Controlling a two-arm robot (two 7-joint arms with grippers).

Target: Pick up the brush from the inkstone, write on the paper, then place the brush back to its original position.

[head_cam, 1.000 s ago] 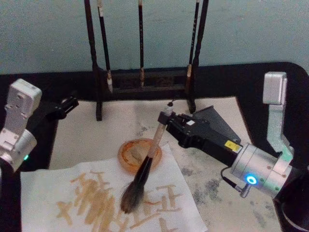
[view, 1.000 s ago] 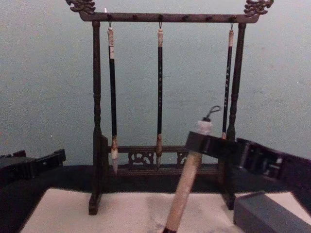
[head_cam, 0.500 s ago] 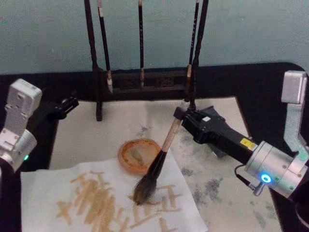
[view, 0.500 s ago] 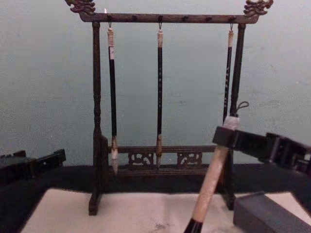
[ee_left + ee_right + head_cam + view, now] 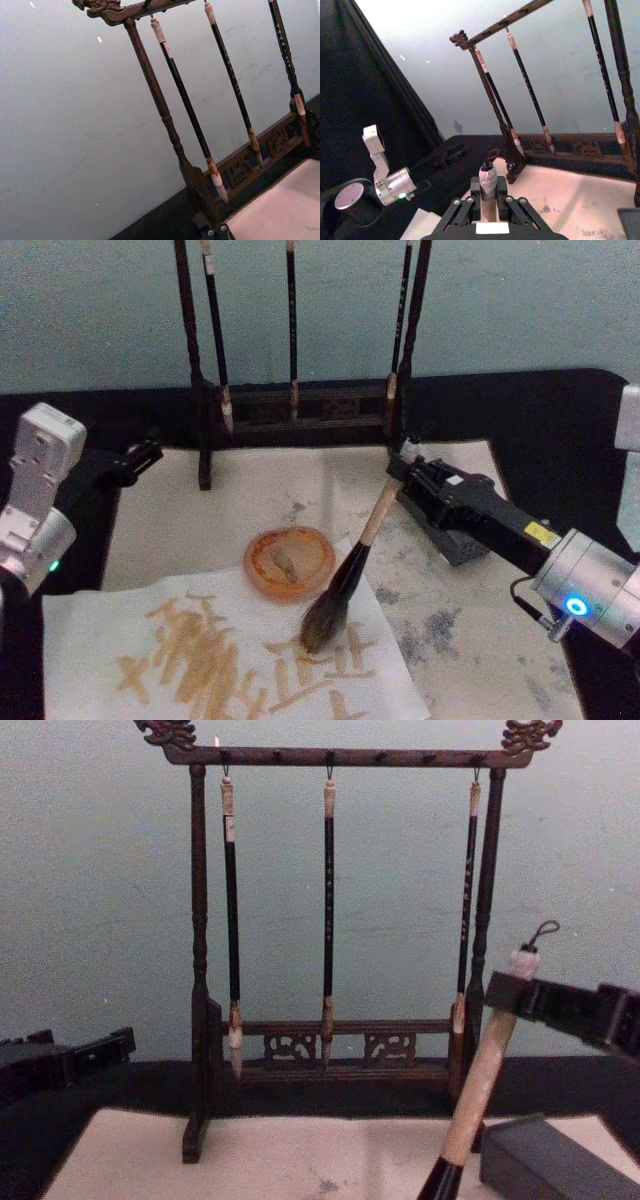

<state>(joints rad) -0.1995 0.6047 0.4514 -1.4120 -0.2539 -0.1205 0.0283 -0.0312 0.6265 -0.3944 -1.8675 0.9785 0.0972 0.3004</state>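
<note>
Right gripper, clamped on the brush, should lift its tip, easing toward the inkstone at two o'clock; left gripper idle at nine.

Our right arm reaches in from the lower right, its wrist joint glowing blue and its black forearm slanting toward the middle. Our right tool is clamped near the top of the brush handle. Our left arm sits at the left edge, with the left tool pointing forward and inward.
</note>
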